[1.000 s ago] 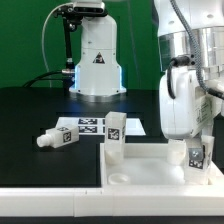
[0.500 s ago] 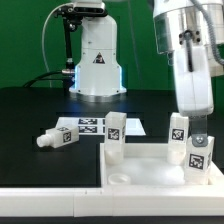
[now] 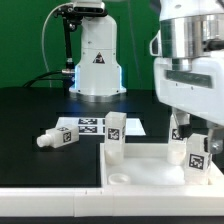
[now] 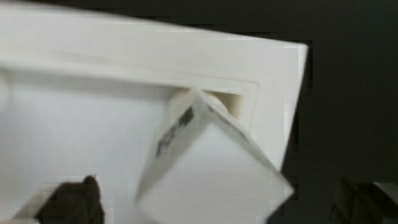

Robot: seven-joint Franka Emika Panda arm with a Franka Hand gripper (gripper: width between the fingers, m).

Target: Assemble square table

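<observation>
The square table's white top [image 3: 150, 170] lies at the front of the black table. One tagged white leg [image 3: 115, 135] stands in its corner on the exterior view's left. Two more legs [image 3: 197, 155] [image 3: 178, 140] stand at its right side. Another leg [image 3: 56, 138] lies loose on the black table to the left. My gripper [image 3: 197, 130] hangs just over the right-hand legs. In the wrist view its dark fingertips [image 4: 75, 200] stand wide apart on either side of an upright leg [image 4: 214, 150] in the top's corner [image 4: 267, 70]. The gripper [image 4: 222, 205] is open and touches nothing.
The marker board [image 3: 88, 124] lies flat behind the loose leg. The large white robot base [image 3: 95, 60] stands at the back, with a dark stand beside it. My arm hides the far right part of the table top in the exterior view.
The jaws have opened wider and let the right front leg stand free. The hand has risen from around that leg and now fills more of the exterior view. The legs have not moved.
</observation>
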